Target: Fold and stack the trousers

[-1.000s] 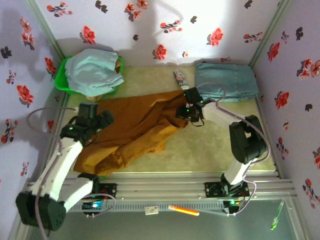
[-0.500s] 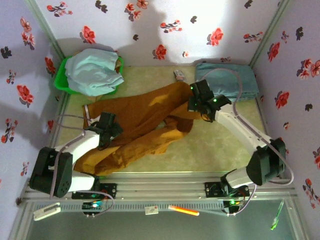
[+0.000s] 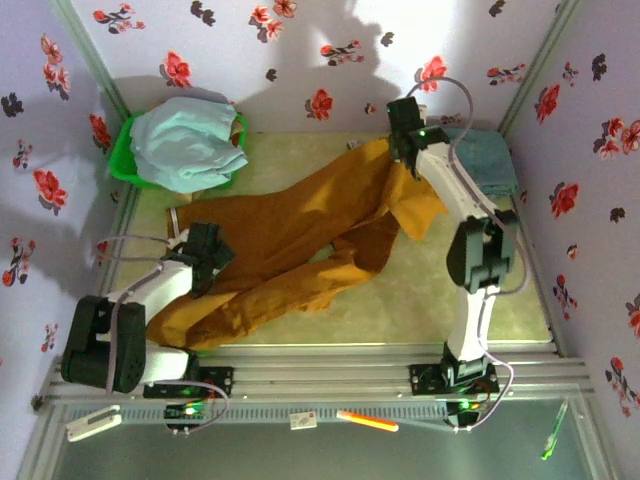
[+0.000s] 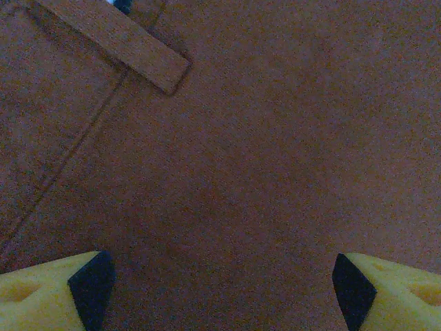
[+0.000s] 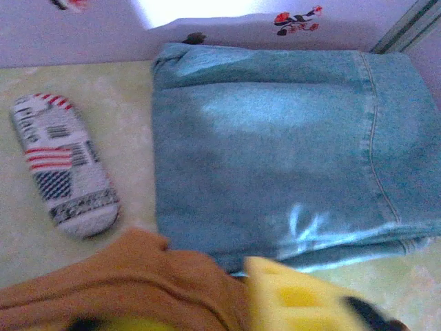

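The ochre-brown trousers (image 3: 290, 240) lie spread across the table, one leg drawn up to the back. My right gripper (image 3: 402, 138) is at the far back beside the wall and is shut on that leg's end. In the right wrist view the ochre cloth (image 5: 138, 283) is bunched between the yellow fingers (image 5: 296, 296). My left gripper (image 3: 205, 258) rests low over the trousers' left part. Its fingertips (image 4: 89, 283) stand wide apart, open, with flat cloth and a belt loop (image 4: 131, 48) below them.
A green basket (image 3: 122, 155) holding pale blue cloth sits at the back left. Folded blue jeans (image 5: 275, 138) lie at the back right, just to the right of my right gripper. A small printed case (image 5: 65, 165) lies left of them. Flowered walls close in three sides.
My right gripper has travelled toward the back wall, dragging the trouser leg with it. The left arm came down onto the cloth and has since stayed nearly still.
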